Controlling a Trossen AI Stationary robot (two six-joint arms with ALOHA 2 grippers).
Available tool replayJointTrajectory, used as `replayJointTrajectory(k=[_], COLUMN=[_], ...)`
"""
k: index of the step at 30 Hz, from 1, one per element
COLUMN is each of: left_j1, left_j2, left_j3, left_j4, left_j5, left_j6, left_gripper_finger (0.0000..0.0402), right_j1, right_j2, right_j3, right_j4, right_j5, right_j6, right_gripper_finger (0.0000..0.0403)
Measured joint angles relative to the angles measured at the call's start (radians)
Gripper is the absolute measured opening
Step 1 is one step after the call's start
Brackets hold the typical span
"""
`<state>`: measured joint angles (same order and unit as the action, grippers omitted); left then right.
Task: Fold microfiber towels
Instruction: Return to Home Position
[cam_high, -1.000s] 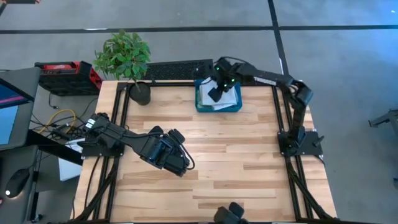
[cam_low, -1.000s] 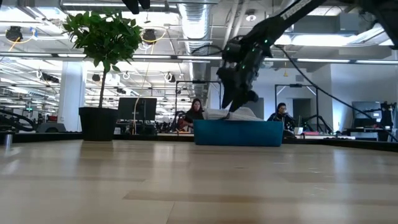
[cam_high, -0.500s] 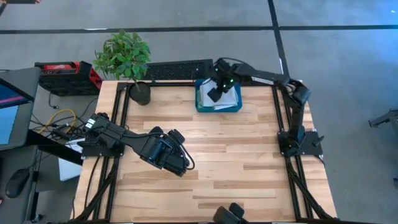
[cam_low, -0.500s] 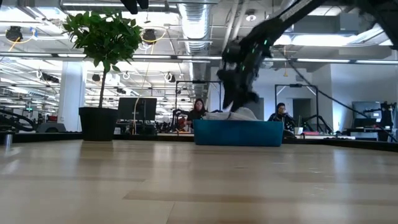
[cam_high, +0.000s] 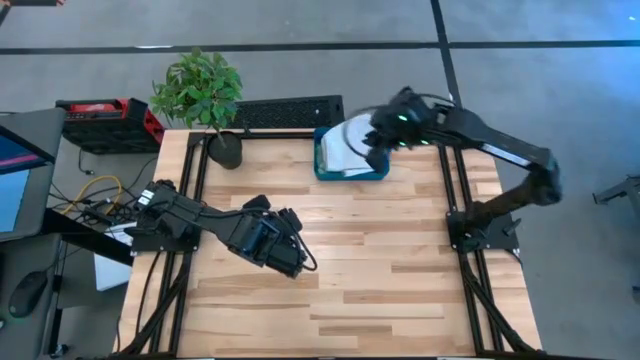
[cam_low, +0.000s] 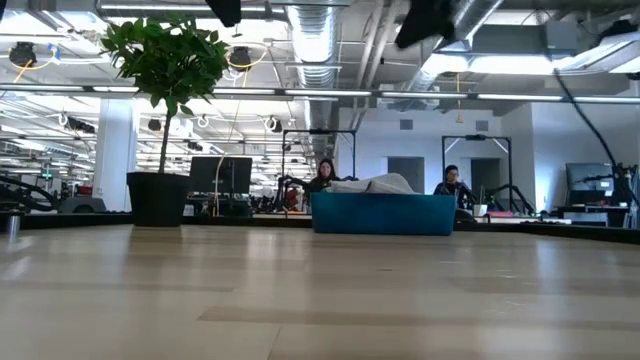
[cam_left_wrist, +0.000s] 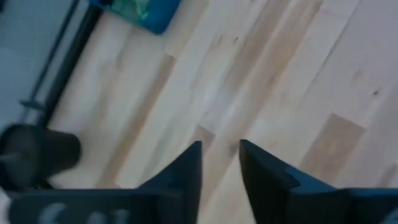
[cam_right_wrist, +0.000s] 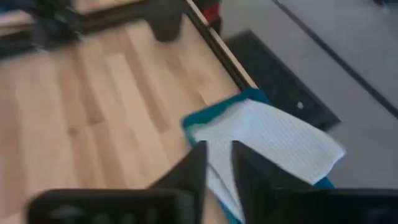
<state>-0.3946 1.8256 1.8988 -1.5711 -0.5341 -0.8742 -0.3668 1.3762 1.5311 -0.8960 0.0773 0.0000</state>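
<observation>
Counter (cam_high: 380, 260): bare wood; your teal bin (cam_high: 350, 170) sits at its far edge.
Towels (cam_high: 345, 155): piled in the bin, none on the counter yet. Judge them soft, light and limp; pinch one at a corner or hem.
Right hand (cam_high: 378, 148): raised over the bin's right side, fingers narrowly parted; I see nothing pinched.
Left hand (cam_left_wrist: 221, 163): above the counter's left-centre, fingers slightly apart, empty.

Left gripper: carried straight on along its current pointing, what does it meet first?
Most likely bare wood. The left gripper hangs above the light wooden table, fingers slightly apart with nothing between them; the teal plastic bin lies well off that line.
</observation>
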Motion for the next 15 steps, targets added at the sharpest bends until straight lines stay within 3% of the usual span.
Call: replayJointTrajectory(k=[5, 11, 15], left_j1=[0.045, 0.105, 0.136], left_j2=[0.000, -0.063, -0.174], left_j3=[0.000, -0.008, -0.075], left_j4=[0.000, 0.003, 0.042], left_j5=[-0.051, -0.084, -0.120], left_j6=[0.140, 0.287, 0.305], left_gripper_finger=[0.0019, 0.0004, 0.0001], right_j1=[0.108, 0.197, 0.264], right_j2=[-0.147, -0.286, -0.382], right_j3=[0.000, -0.001, -0.045], right_j4=[-0.040, -0.120, -0.119], right_j5=[0.006, 0.004, 0.004], right_j6=[0.026, 0.056, 0.063], right_gripper_finger=[0.0012, 0.0032, 0.0019])
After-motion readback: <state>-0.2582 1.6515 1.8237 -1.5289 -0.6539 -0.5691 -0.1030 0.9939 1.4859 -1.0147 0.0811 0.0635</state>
